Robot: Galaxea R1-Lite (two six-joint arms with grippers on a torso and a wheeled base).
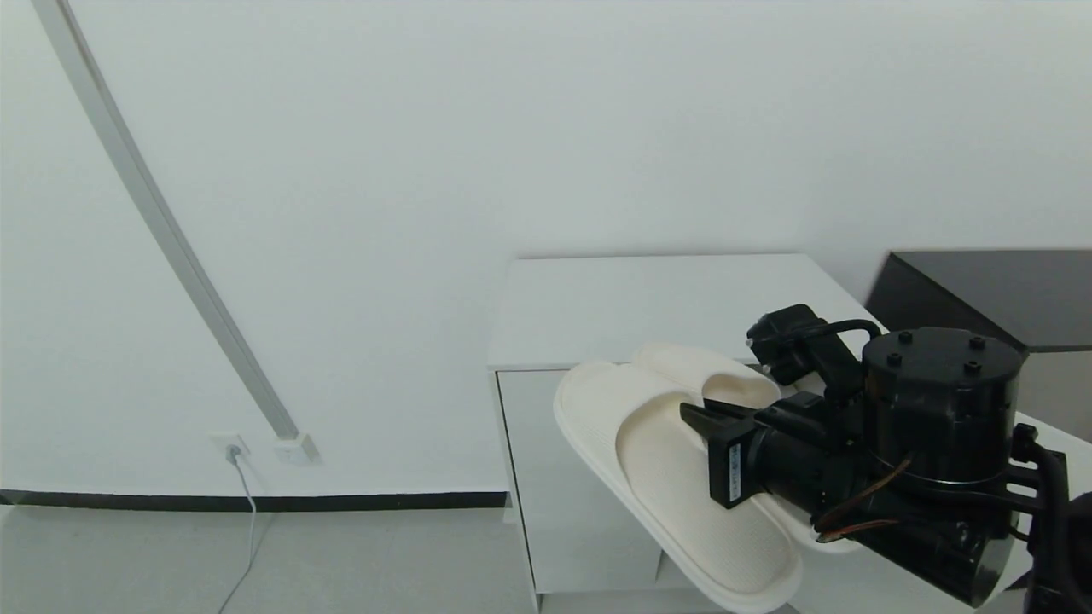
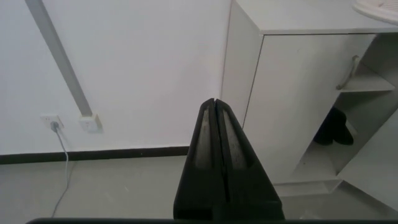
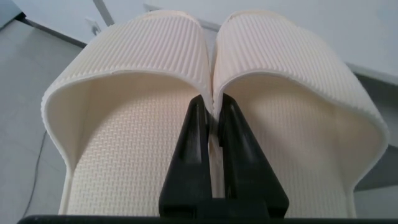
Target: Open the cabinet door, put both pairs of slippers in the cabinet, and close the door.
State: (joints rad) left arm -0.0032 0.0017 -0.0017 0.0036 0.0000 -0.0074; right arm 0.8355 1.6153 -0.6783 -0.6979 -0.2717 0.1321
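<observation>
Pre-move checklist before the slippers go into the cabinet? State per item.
1. Right tool shut on pair of cream ribbed foam slippers, pinching their inner edges: ok.
2. White cabinet door open, shelves exposed: ok.
3. Left tool shut, empty: ok.
4. Free room beside the dark pair of footwear on the lower shelf: cannot tell.
5. Slippers' clearance from the cabinet's top edge: cannot tell.

Door (image 2: pixel 305 106) of cabinet (image 2: pixel 245 93) stands open; the gap beside it reaches the shelves (image 2: pixel 367 81), the lower partly taken by dark shoes (image 2: pixel 336 127). Slippers (image 1: pixel 682 477) hang before the cabinet front; bare floor (image 1: pixel 256 554) alongside.
</observation>
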